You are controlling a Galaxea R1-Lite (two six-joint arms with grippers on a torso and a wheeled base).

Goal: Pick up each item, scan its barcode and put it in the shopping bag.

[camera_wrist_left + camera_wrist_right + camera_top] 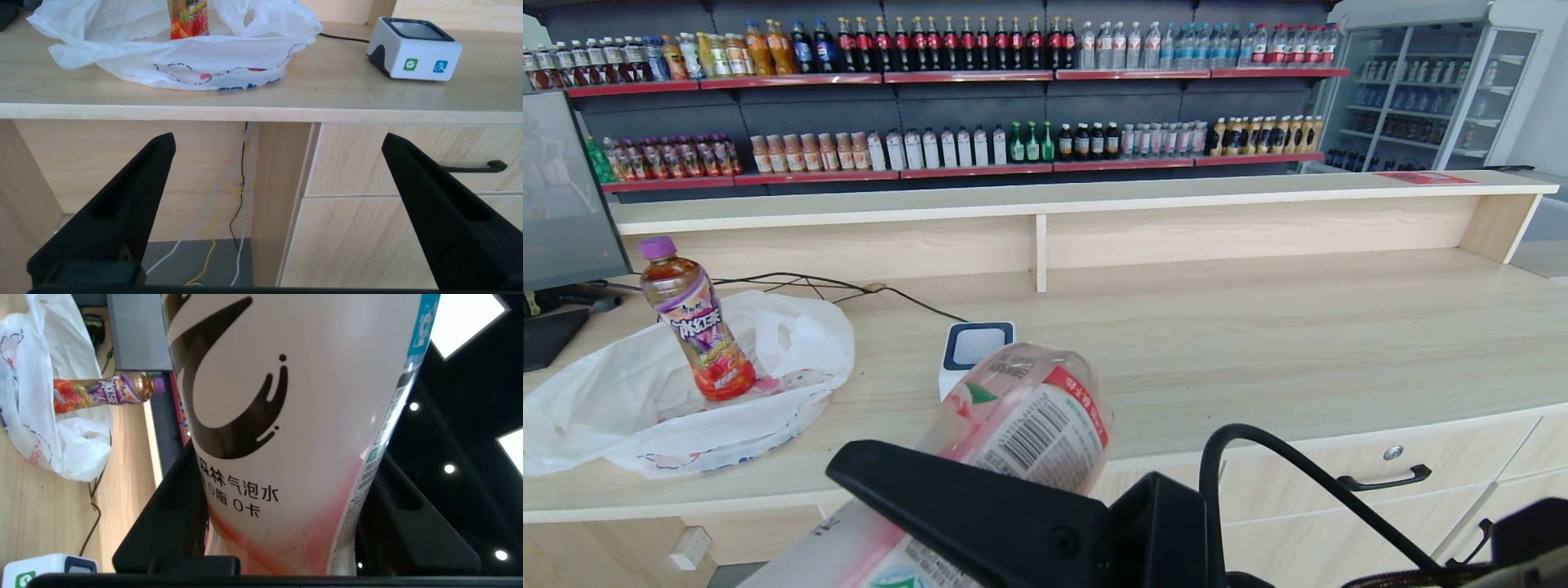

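Observation:
My right gripper [915,506] is shut on a pale pink drink bottle [1021,416], held tilted over the counter's front edge. Its barcode label faces up, and its far end sits just in front of the white scanner [974,347]. In the right wrist view the bottle [302,416] sits between the black fingers [172,514]. A tea bottle with a purple cap [694,322] stands upright on the white shopping bag [645,400], which lies spread at the counter's left. My left gripper [278,220] is open and empty, below the counter edge, facing the bag [180,49] and scanner [413,49].
A monitor [564,196] stands at the far left, with cables [809,286] running behind the bag. A raised wooden ledge [1045,204] borders the back of the counter [1258,343]. Drawers with handles [1384,479] front the counter. Drink shelves line the far wall.

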